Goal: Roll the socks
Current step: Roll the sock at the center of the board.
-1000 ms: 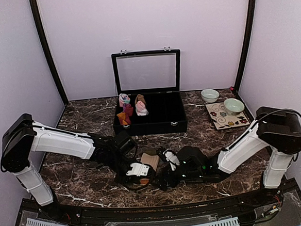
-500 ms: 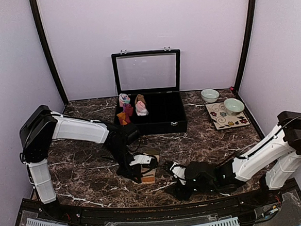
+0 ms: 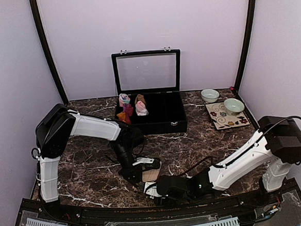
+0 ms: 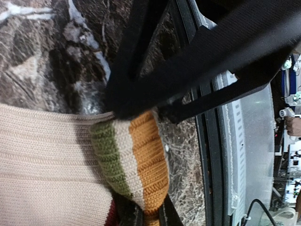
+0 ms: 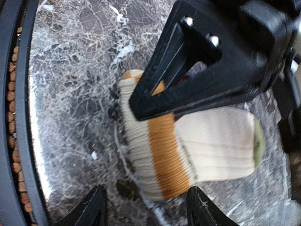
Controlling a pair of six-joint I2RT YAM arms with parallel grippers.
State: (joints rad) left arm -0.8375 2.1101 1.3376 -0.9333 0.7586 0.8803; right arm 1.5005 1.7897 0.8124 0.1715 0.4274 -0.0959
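Pressed together on the striped sock [image 5: 202, 141], the jaws of our left gripper [image 3: 139, 171] pinch its banded end, where the green, cream and orange stripes bunch up against the black fingers [image 4: 225, 61]. The sock is a short, thick, folded bundle on the marble table [image 3: 204, 140]. It lies close to the near edge, just to the right of our left gripper and touching it. Its long axis runs across our right wrist view, from the orange-banded cuff under the left jaws to the olive toe at the far right. Farther right and a little nearer the table edge is our right gripper [image 3: 151, 188]. Its jaws are spread, one of its fingertips [image 5: 96, 207] on either side of the cuff end, and we see neither pad touching the fabric. The bundle lies just ahead of those open jaws and broadside to them, so its length follows the line the jaws would close along. We judge the left arm is the anchor and the right arm the free one for the next move. That move turns on whether the right jaws take the cuff they frame or shift sideways toward the loose toe.
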